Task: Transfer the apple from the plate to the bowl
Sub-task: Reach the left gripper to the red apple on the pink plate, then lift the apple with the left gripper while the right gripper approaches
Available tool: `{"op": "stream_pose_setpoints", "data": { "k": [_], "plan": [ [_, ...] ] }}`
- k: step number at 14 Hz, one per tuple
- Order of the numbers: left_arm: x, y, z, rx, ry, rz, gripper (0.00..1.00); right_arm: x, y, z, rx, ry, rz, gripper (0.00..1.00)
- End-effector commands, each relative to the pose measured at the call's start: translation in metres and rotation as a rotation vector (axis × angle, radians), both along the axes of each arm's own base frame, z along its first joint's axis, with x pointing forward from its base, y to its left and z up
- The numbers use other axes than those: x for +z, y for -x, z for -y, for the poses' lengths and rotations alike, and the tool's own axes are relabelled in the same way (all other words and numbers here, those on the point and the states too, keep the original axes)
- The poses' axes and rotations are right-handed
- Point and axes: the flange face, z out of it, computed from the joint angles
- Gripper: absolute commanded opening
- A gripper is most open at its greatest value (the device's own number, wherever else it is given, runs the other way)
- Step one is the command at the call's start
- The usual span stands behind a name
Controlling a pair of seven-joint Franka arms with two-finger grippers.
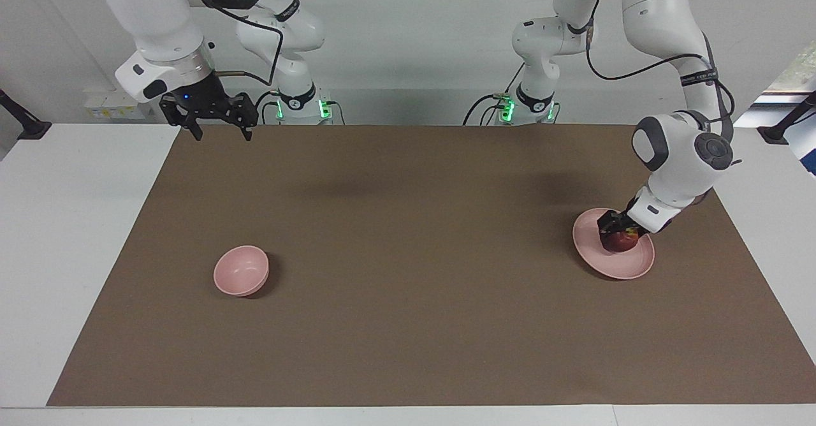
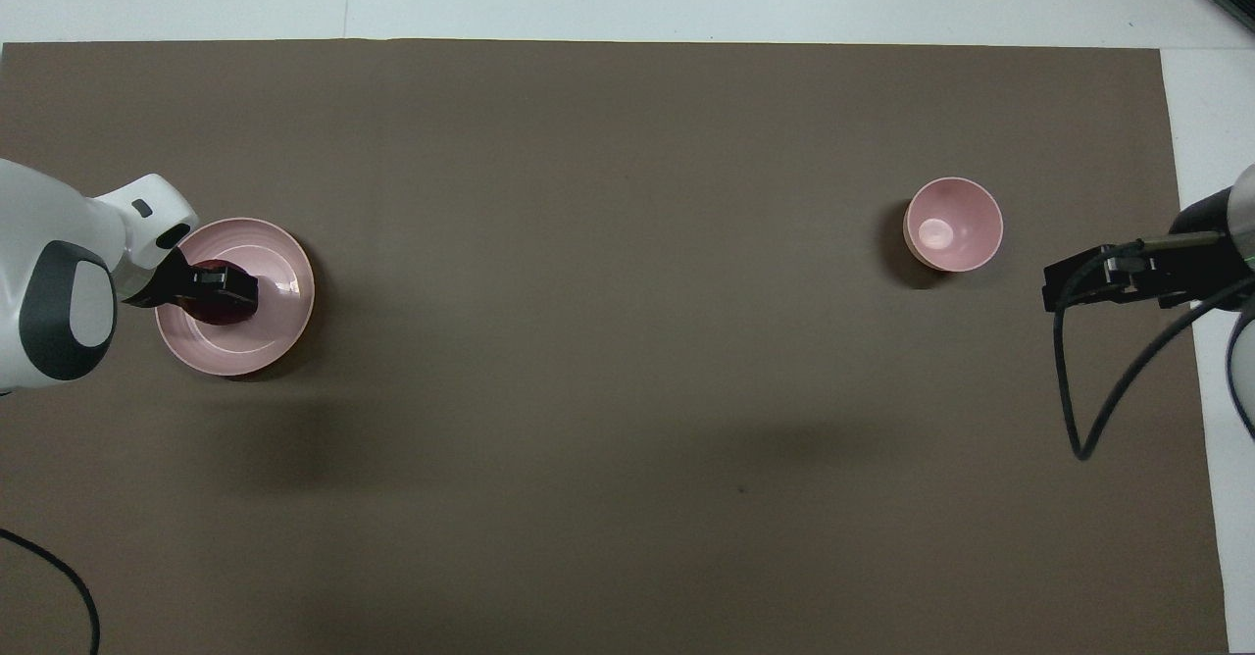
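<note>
Left gripper is down on the plate, its dark fingers set around the apple; whether they have closed onto the fruit or only bracket it cannot be read from either view. Largest in the scene is the brown mat covering the table, with the two pink dishes well apart on it. At the left arm's end lies the plate, flat and shallow, and the bowl stands empty toward the right arm's end, at about the same depth on the mat. On the plate sits the apple, dark red, somewhat nearer the robots than the plate's middle, with the fingers over its top in the overhead view.

Right gripper waits raised over the mat's edge at its own end, fingers spread apart and holding nothing.

Judged from this arrangement, the step in hand is the grasp. It would go best with the fingers meeting the apple across its widest part, since a round, smooth fruit pinched too high tends to squirt out. A straight lift clear of the low rim, before any sideways travel, should keep the light plate from being dragged. The bowl is only slightly wider than the apple, so the release calls for close centring over it.
</note>
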Motion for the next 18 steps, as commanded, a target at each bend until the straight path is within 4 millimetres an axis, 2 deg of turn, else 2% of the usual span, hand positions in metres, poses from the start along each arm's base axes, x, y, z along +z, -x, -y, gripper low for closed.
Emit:
{"op": "stream_pose_setpoints", "data": {
  "k": [1, 4, 7, 10, 13, 15, 16, 18],
  "plan": [
    [0.009, -0.002, 0.003, -0.014, 0.011, 0.009, 0.06, 0.001, 0.0, -0.008, -0.011, -0.017, 0.056, 1.0],
    [0.032, -0.013, 0.008, 0.019, 0.01, 0.026, 0.03, -0.017, -0.001, -0.017, -0.006, -0.06, 0.072, 1.0],
    [0.046, -0.016, 0.024, 0.182, 0.006, 0.019, 0.03, -0.044, -0.01, -0.023, -0.012, -0.091, 0.084, 1.0],
    [0.058, -0.013, 0.037, 0.402, -0.003, 0.02, 0.03, -0.082, -0.02, -0.048, 0.006, -0.134, 0.111, 1.0],
    [0.063, -0.008, 0.053, 0.526, -0.006, 0.029, 0.04, -0.123, -0.032, -0.072, -0.078, -0.38, 0.057, 1.0],
    [0.067, -0.01, 0.06, 0.543, 0.001, 0.032, 0.04, -0.133, -0.04, -0.086, -0.149, -0.499, 0.109, 1.0],
    [0.066, -0.009, 0.062, 0.573, 0.023, 0.026, 0.04, -0.14, -0.04, -0.106, -0.154, -0.543, 0.114, 1.0],
    [0.07, -0.011, 0.08, 0.582, 0.063, 0.039, 0.04, -0.147, -0.043, -0.138, -0.185, -0.622, 0.151, 1.0]
  ]
}}
